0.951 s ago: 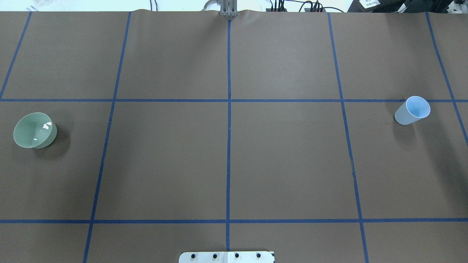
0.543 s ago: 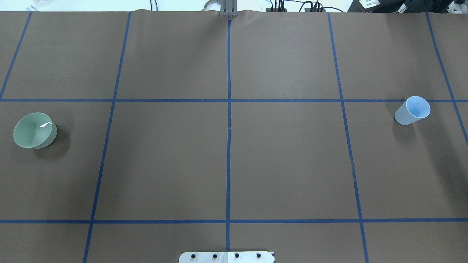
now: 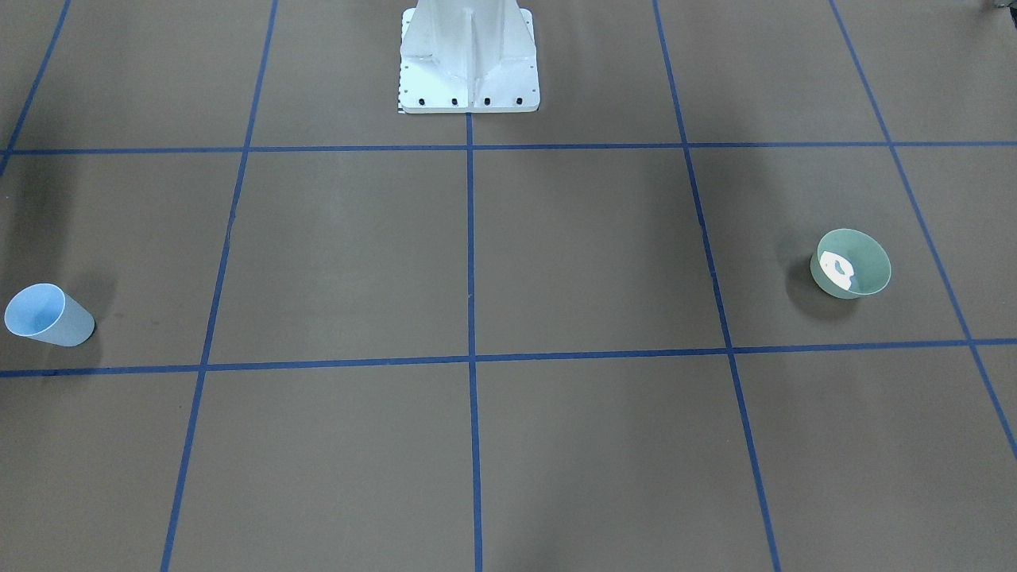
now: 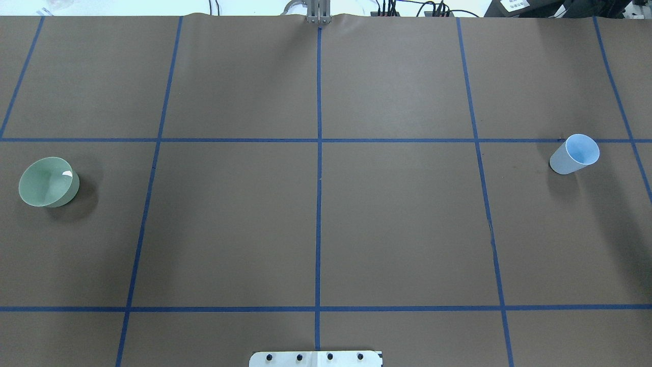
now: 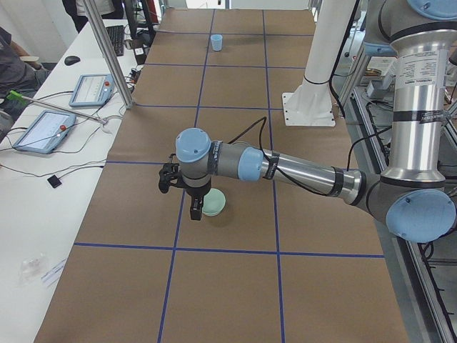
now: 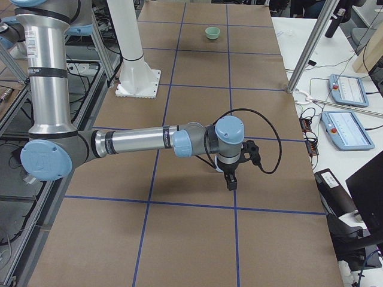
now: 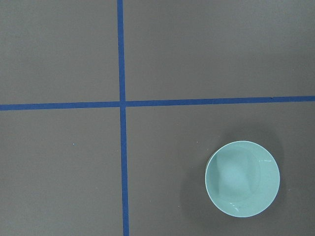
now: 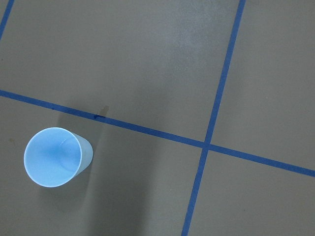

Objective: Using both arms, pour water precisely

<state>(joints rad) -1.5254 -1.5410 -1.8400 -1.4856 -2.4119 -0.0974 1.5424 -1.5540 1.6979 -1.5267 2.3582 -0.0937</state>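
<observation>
Though left tool hangs by bowl, right tool by cup, I cannot tell their spread.

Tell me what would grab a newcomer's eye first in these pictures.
Two big grey-and-silver arms with light blue joints stand out. The left arm stretches out near a pale green bowl, and the right arm reaches over the table's other end. A light blue cup stands upright there, on a brown table gridded with blue tape.
</observation>
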